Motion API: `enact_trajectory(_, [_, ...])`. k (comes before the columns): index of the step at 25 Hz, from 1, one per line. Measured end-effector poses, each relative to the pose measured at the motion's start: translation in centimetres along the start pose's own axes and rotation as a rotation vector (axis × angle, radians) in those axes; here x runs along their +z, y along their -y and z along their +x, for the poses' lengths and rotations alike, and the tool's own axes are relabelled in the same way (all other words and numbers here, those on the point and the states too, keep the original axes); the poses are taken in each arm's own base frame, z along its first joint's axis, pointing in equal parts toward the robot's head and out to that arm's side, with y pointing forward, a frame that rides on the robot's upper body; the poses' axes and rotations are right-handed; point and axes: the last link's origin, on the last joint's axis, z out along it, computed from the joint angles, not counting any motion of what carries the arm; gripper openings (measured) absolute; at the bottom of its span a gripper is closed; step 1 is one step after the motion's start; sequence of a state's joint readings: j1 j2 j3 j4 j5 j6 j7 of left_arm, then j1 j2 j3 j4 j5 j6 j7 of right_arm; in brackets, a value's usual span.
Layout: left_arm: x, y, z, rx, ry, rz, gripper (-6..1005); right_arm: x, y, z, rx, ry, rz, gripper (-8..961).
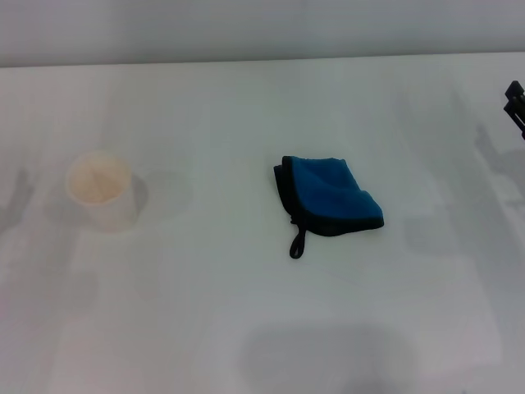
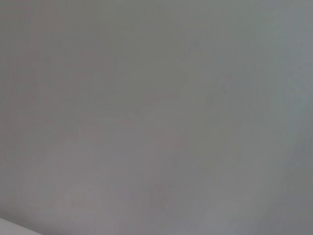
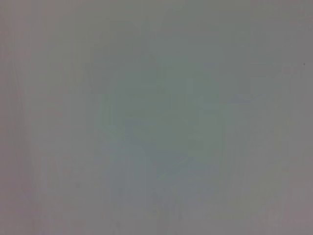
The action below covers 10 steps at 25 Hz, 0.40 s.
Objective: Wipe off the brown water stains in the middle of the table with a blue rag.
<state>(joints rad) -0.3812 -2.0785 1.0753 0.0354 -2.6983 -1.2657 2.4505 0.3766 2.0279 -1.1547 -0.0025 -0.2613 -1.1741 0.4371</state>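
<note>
The blue rag (image 1: 330,195) lies folded on the white table (image 1: 246,312) near the middle, with black edging and its small black loop (image 1: 297,244) pointing toward me. No brown water stains show anywhere on the tabletop. A black part of my right gripper (image 1: 515,103) pokes in at the far right edge of the head view, well away from the rag. My left gripper is out of view. Both wrist views show only a plain grey surface.
A cream paper cup (image 1: 102,190) stands upright on the left side of the table, well apart from the rag. The table's far edge (image 1: 262,59) runs along the top of the head view.
</note>
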Motion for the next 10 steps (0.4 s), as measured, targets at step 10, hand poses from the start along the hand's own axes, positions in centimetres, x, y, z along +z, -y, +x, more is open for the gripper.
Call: enact_trajectory(10, [1.9,0.0,0.6,0.017,0.005,0.011,876,0.0,0.0,0.0,0.001,0.000,-0.001,860])
